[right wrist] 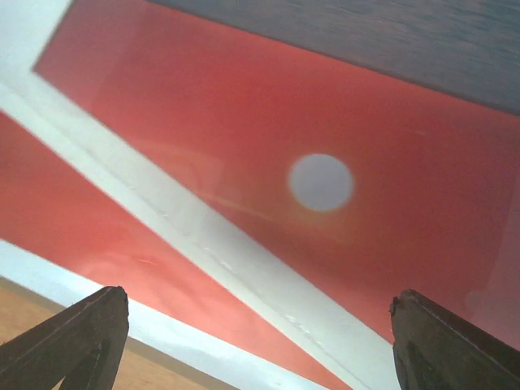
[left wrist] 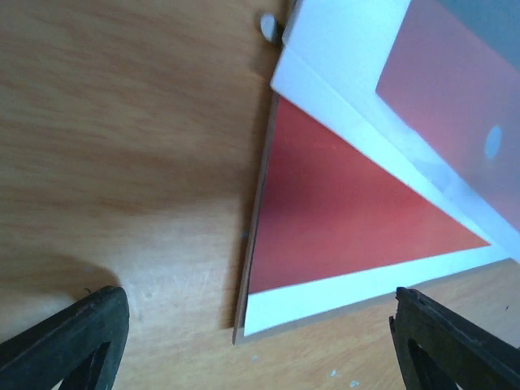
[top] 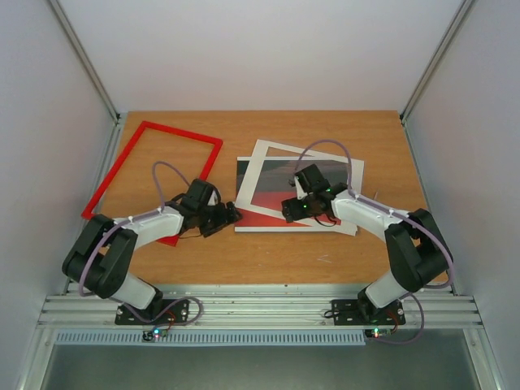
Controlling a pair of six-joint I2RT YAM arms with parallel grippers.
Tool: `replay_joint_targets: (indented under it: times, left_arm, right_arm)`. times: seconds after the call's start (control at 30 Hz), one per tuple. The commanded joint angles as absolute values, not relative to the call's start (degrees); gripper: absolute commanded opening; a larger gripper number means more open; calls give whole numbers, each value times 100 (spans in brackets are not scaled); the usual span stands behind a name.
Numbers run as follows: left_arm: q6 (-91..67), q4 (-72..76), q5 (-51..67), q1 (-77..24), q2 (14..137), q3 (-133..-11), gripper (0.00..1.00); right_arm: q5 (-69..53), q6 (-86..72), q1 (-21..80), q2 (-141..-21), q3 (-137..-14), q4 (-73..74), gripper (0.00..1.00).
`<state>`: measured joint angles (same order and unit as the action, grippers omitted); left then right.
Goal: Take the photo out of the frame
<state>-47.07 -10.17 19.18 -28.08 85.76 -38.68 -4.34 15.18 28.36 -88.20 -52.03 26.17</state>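
The red frame (top: 183,132) lies empty at the table's far left. The photo (top: 262,213), a red sunset print with a white margin, lies on a brown backing board (left wrist: 252,236) at the table's centre. A white mat (top: 268,149) with a clear pane lies skewed on top of it. The photo's white sun (right wrist: 321,182) shows through the pane. My left gripper (top: 231,216) is open and empty, low at the photo's left near corner (left wrist: 341,219). My right gripper (top: 289,209) is open and empty, just above the mat's near strip (right wrist: 203,236) and the photo (right wrist: 97,219).
The wooden table (top: 268,260) has white walls at the left, right and back. A metal rail (top: 260,309) runs along the near edge by the arm bases. A small round white thing (left wrist: 267,26) lies by the mat's corner.
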Motion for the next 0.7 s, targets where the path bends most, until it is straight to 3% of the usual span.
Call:
replay_joint_targets:
  times: [0.0, 0.67]
  left_arm:
    - [-4717, -509, 2285, -2533, 8672, -3847, 88]
    - [-4778, -115, 3057, -2302, 9449, -4121, 76]
  right_arm:
    - [-209, 1898, 3101, -8975, -5458, 2617, 89]
    - [-79, 2085, 3878, -9475, -5444, 2411, 87]
